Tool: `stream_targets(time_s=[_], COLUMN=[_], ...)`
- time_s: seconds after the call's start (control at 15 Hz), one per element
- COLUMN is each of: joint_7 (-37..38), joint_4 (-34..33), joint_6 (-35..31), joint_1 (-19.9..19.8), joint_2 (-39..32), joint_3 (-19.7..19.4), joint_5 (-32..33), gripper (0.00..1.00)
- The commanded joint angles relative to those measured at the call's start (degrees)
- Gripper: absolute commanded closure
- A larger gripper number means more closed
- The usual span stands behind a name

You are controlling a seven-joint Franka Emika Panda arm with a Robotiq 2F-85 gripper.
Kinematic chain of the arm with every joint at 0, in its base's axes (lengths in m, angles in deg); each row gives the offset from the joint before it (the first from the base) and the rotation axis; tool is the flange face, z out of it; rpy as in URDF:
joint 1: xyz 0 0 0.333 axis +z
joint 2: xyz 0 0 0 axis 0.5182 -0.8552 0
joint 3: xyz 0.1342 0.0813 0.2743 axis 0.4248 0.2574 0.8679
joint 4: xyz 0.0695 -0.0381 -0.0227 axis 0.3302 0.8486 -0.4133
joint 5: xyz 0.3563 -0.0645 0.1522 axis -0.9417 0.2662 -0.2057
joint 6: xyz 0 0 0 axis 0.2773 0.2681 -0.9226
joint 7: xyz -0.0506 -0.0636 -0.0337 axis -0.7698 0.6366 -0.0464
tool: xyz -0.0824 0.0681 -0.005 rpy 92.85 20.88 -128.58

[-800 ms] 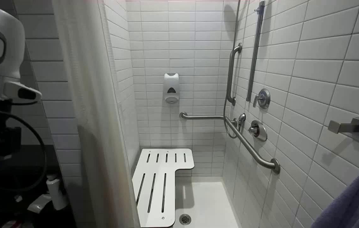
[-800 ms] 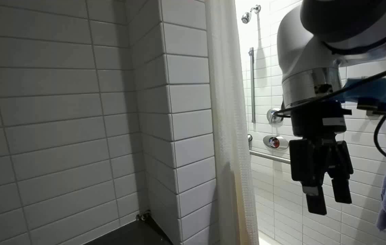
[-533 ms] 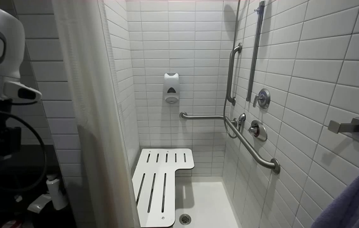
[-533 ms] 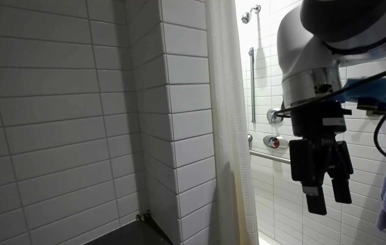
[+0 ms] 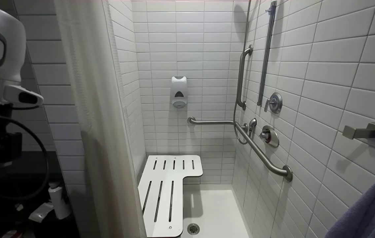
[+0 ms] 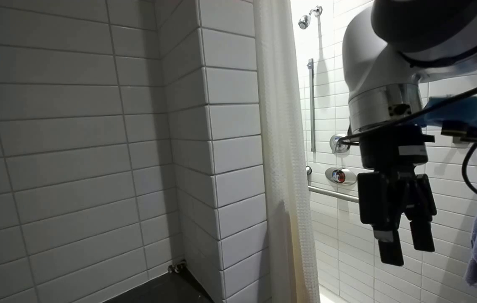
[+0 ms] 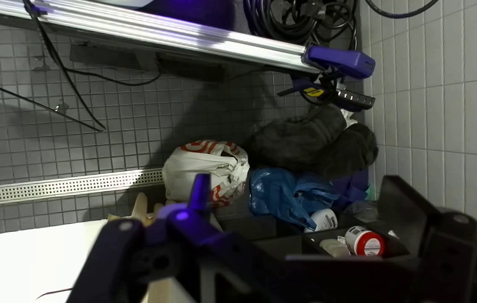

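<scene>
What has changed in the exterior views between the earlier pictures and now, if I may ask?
Nothing has visibly moved: the gripper hangs open and empty in the same place, and nothing has been taken hold of or let go. The shower curtain, white seat, purple towel and white bottle are also as they were. The wrist view has no earlier picture to compare.

Floor (image 7: 129, 111): grey square tiles with a perforated linear drain cover (image 7: 74, 186) set in. A black cable (image 7: 131, 84) trails over the tiles. In the wrist view, a white plastic bag (image 7: 190, 168) with red print adjoins the cover; floor contact cannot be determined
</scene>
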Motion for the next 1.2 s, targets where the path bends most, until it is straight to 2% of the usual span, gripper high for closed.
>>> stream_targets(time_s=[0.0, 1.13], joint_7=[-0.6, -1.1], joint_4=[-0.2, 0.7], joint_6=[0.4, -0.9], joint_1=[-1.2, -1.4], joint_2=[0.1, 0.1], joint_3=[1.0, 0.8], joint_5=[-0.5, -0.8], gripper=[0.00, 0.00])
